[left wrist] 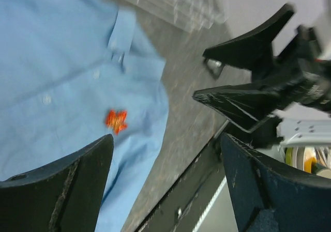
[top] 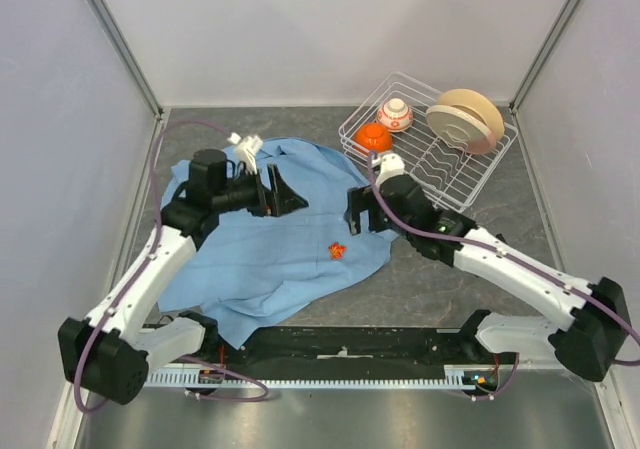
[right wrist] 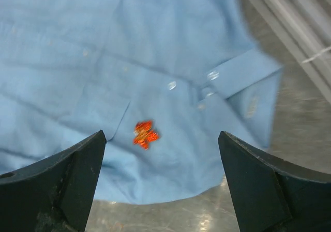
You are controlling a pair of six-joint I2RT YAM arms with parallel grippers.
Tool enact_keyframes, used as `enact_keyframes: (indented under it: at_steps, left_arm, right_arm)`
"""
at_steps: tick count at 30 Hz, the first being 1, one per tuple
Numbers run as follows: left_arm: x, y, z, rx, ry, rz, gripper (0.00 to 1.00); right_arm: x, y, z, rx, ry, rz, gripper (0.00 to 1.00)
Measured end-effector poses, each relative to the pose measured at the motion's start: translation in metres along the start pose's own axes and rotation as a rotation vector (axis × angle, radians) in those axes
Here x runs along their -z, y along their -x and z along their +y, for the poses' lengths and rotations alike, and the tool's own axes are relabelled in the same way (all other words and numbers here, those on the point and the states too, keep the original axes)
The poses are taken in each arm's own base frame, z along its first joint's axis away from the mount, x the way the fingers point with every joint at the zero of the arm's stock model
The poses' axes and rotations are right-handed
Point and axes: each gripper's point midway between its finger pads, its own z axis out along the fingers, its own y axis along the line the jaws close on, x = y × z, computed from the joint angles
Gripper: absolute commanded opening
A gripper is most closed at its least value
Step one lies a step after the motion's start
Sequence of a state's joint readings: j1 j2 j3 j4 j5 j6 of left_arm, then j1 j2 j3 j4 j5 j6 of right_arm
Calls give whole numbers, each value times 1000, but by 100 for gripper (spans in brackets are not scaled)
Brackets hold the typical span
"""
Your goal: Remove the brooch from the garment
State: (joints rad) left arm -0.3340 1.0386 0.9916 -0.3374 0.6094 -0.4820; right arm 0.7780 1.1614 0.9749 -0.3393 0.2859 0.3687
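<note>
The light blue shirt [top: 265, 249] lies spread on the grey table. The small orange-red brooch [top: 338, 251] is pinned on it near its right edge; it also shows in the left wrist view [left wrist: 116, 121] and the right wrist view [right wrist: 145, 134]. My left gripper [top: 285, 194] is open and empty above the shirt's upper middle, left of the brooch. My right gripper [top: 358, 211] is open and empty above the shirt's right edge, just up and right of the brooch. In the left wrist view the right gripper [left wrist: 243, 82] shows across from it.
A white wire dish rack [top: 430, 149] stands at the back right with an orange bowl [top: 374, 137], a patterned bowl [top: 395, 115] and a tan plate [top: 466, 119]. Grey walls enclose the table. A black rail [top: 340, 344] runs along the near edge.
</note>
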Motion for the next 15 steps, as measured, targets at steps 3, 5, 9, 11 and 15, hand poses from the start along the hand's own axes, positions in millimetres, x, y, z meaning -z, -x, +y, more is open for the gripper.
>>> enact_keyframes:
  at_steps: [3,5,9,11,15]
  left_arm:
    - [-18,-53,32,93,42,140,85]
    - [-20,-85,36,111,43,204,81]
    - [-23,-123,27,124,-2,257,62]
    - [-29,-137,30,148,-10,273,59]
    - [-44,-163,45,192,34,324,58]
  right_arm:
    - [-15,-45,24,-6,112,125,98]
    - [-22,-70,25,-21,139,191,98]
    - [-26,-111,18,-38,143,273,76]
    - [-27,-123,17,-45,154,287,63]
    - [-35,-130,22,-106,202,299,56]
